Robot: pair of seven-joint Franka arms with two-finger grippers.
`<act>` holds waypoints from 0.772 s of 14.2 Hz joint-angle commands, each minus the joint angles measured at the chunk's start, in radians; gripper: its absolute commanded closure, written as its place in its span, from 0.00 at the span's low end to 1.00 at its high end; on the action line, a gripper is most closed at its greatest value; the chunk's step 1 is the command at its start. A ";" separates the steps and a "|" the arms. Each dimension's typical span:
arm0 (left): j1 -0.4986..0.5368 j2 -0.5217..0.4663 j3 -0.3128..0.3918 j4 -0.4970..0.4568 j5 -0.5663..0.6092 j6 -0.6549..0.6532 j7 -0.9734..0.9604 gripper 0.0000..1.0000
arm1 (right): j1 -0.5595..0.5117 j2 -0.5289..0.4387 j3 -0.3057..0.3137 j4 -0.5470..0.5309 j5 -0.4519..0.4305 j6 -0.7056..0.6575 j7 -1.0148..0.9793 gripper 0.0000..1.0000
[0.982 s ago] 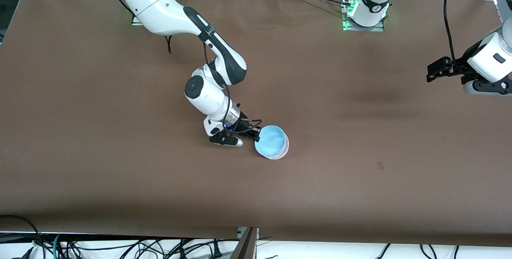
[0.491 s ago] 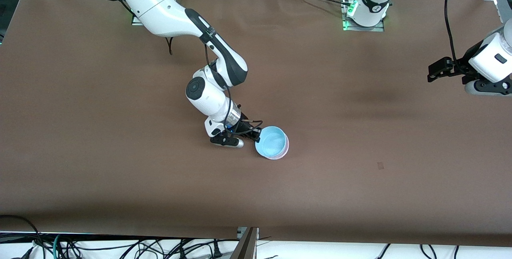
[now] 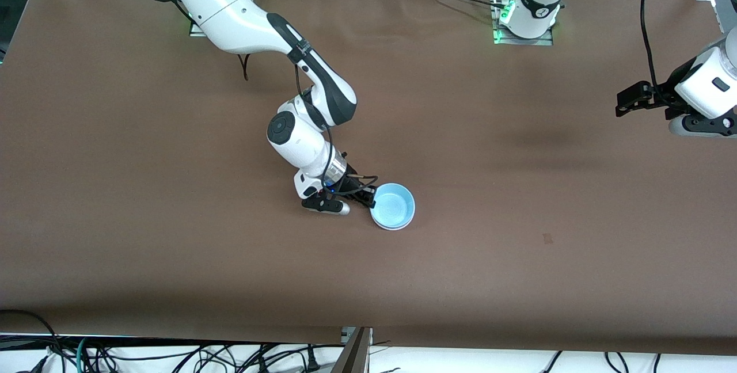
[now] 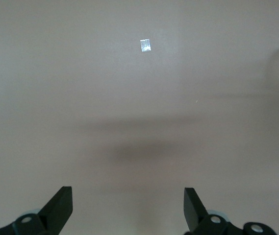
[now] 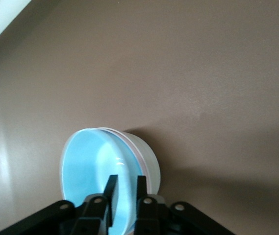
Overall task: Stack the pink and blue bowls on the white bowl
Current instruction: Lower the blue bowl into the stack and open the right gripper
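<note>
At the rim of the blue bowl [image 5: 95,171], the right gripper [image 5: 126,188] has its two fingers standing either side of the bowl wall with a narrow gap between them; whether they still pinch the rim or have just let go I cannot tell for sure. The blue bowl sits nested in the pink bowl [image 5: 135,155], of which only a thin edge shows, and both rest in the white bowl [image 5: 149,159] near the middle of the table [image 3: 173,258]. The stack looks seated, so the stacking seems all but done.

To finish well, the fingers should spread fully before the arm lifts, and the lift should go straight up off the rim, so that the light bowls are not dragged or tipped.

The left gripper [image 4: 128,208] waits with its jaws spread wide and nothing between them, over bare table at the left arm's end. No brand, label or writing can be read anywhere; a small pale tape patch [image 4: 145,45] is blank.
</note>
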 commanded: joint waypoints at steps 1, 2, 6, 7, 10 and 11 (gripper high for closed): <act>0.008 0.009 -0.006 0.021 -0.005 -0.019 0.026 0.00 | 0.046 0.017 -0.046 0.040 -0.047 0.005 0.099 0.01; 0.008 0.009 -0.006 0.021 -0.005 -0.020 0.026 0.00 | 0.057 0.014 -0.059 0.043 -0.049 0.003 0.117 0.01; 0.008 0.009 -0.006 0.023 -0.005 -0.020 0.026 0.00 | 0.055 -0.072 -0.094 0.048 -0.049 -0.105 0.159 0.01; 0.008 0.009 -0.004 0.021 -0.005 -0.020 0.026 0.00 | 0.055 -0.116 -0.137 0.049 -0.050 -0.236 0.158 0.01; 0.008 0.009 -0.006 0.021 -0.005 -0.020 0.026 0.00 | 0.052 -0.241 -0.232 0.049 -0.055 -0.502 0.138 0.01; 0.008 0.009 -0.006 0.021 -0.005 -0.020 0.026 0.00 | 0.049 -0.278 -0.267 0.048 -0.055 -0.570 0.109 0.01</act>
